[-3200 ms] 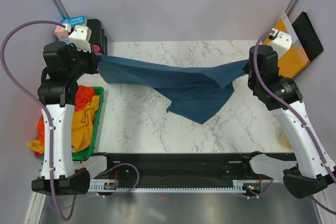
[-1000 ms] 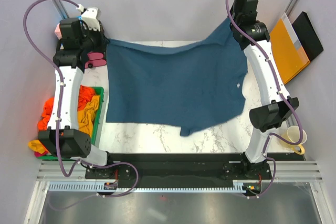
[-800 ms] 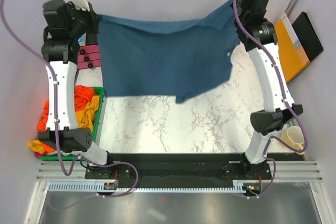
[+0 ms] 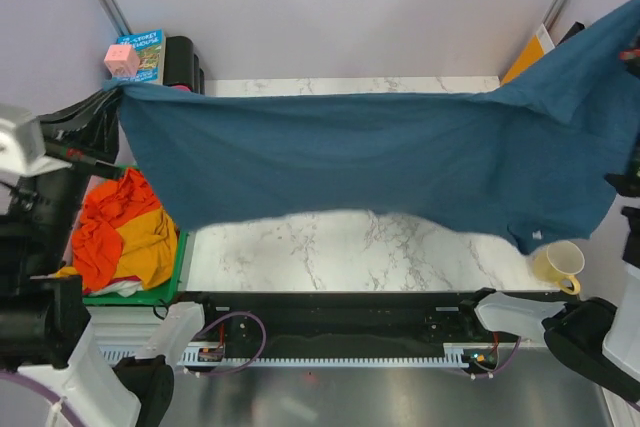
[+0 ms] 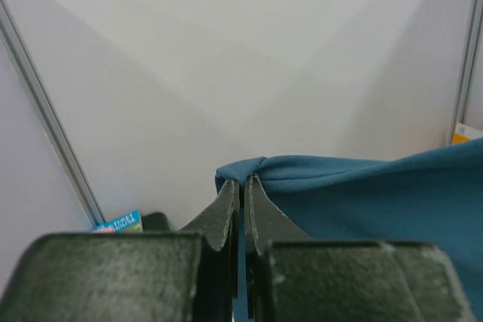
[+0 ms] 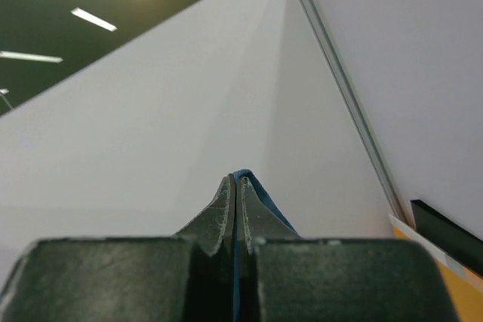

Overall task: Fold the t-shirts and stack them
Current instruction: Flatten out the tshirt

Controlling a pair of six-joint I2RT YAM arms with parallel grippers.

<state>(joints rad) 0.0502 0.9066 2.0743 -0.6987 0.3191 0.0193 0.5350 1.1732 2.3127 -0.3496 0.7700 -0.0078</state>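
Held teal t-shirt [image 4: 350,162] stretched in air above counter [image 4: 330,247]: left jaws clamped shut on one corner, right jaws shut on opposite end. Found orange t-shirt [image 4: 105,232] and mustard t-shirt [image 4: 150,249] heaped in green bin [image 4: 183,252] at counter's left edge.

The top camera looked down from above onto the table [image 4: 330,247]; both wrist cameras peered closely along their fingers [image 5: 226,220] at walls [image 5: 226,73]; all shared the teal t-shirt [image 4: 350,157].
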